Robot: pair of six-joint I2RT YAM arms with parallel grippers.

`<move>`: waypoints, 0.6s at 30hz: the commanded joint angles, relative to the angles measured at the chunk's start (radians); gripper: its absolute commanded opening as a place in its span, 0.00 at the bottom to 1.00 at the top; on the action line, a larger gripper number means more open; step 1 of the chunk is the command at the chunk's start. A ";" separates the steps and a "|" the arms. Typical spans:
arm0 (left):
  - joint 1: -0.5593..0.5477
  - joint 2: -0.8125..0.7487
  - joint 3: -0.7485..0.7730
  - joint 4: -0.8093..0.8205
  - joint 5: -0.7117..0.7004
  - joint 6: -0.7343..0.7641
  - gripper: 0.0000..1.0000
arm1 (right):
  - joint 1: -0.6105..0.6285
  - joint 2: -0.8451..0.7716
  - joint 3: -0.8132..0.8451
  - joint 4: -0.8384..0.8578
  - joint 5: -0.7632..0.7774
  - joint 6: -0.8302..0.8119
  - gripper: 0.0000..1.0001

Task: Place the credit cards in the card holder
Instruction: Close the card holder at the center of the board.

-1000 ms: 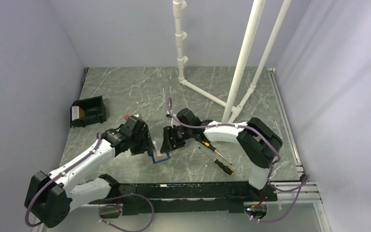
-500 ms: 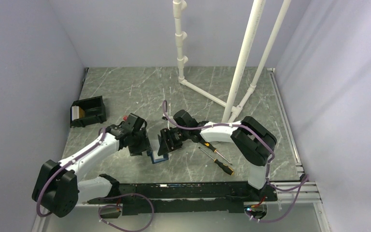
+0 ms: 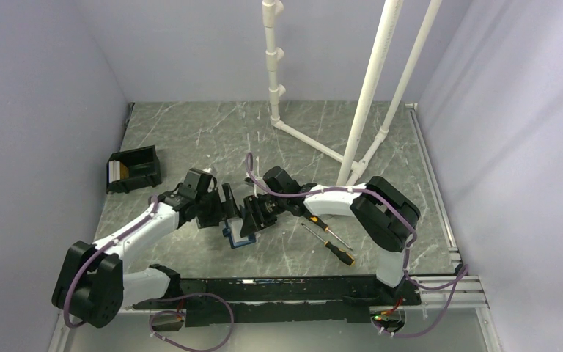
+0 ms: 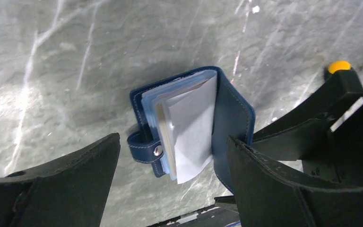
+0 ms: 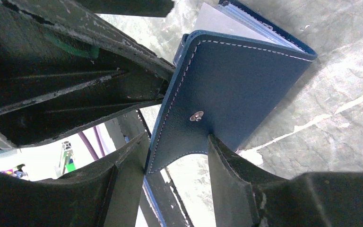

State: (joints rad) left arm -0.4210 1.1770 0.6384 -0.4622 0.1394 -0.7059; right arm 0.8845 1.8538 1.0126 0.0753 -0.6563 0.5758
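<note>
The left claw (image 4: 172,140) hangs with its jaws wide apart and nothing between them. Straight below it lies the card holder (image 4: 231,113), open on the surface (image 3: 190,132) near the front edge, between the two arms. A whitish card (image 4: 194,127) juts from its light blue leaves, and the clasp tab (image 4: 144,149) points left.

The right claw (image 5: 177,142) is at the raised navy cover. Its jaws stand apart with the cover's lower edge in the gap, and one finger overlaps the cover. I cannot tell whether they pinch it.

Two screwdrivers (image 3: 328,246) lie just right of that claw. A black box (image 3: 135,169) sits well apart at the left edge, and a white pipe frame (image 3: 366,95) stands at the back.
</note>
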 commanded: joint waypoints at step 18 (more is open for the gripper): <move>0.068 -0.112 -0.177 0.170 0.340 -0.074 0.52 | 0.001 0.035 0.048 -0.014 -0.021 -0.052 0.47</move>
State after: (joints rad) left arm -0.3519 1.1473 0.4728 -0.2447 0.4534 -0.7204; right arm 0.8845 1.8740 1.0218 0.0689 -0.6846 0.5644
